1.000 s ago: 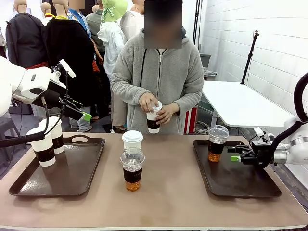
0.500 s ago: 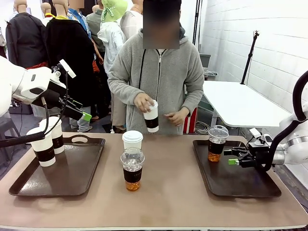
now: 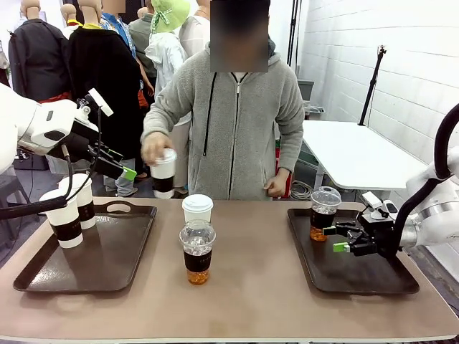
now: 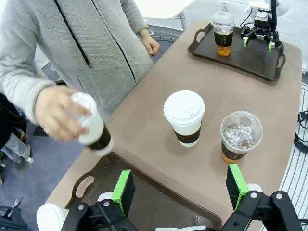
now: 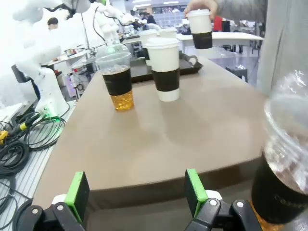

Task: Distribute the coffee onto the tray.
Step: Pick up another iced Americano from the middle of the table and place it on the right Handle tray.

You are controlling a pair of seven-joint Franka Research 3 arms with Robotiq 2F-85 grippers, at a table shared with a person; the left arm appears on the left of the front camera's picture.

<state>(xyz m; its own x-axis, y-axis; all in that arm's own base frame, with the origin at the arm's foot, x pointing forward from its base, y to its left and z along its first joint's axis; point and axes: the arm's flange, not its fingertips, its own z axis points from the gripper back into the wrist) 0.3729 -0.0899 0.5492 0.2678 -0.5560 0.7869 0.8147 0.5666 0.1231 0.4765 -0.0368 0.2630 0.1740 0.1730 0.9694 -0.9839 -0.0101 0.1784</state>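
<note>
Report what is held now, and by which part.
The person's hand holds a paper cup by its lidded top. The left gripper and right gripper are open and empty.

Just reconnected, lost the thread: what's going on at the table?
A person's hand holds a white paper cup with a dark brown sleeve in the air beyond the left brown tray, where two more such cups stand. The left gripper hangs open above that tray. The right gripper is open beside a clear dome-lidded cup of amber drink on the right tray. One paper cup and one clear cup stand mid-table.
</note>
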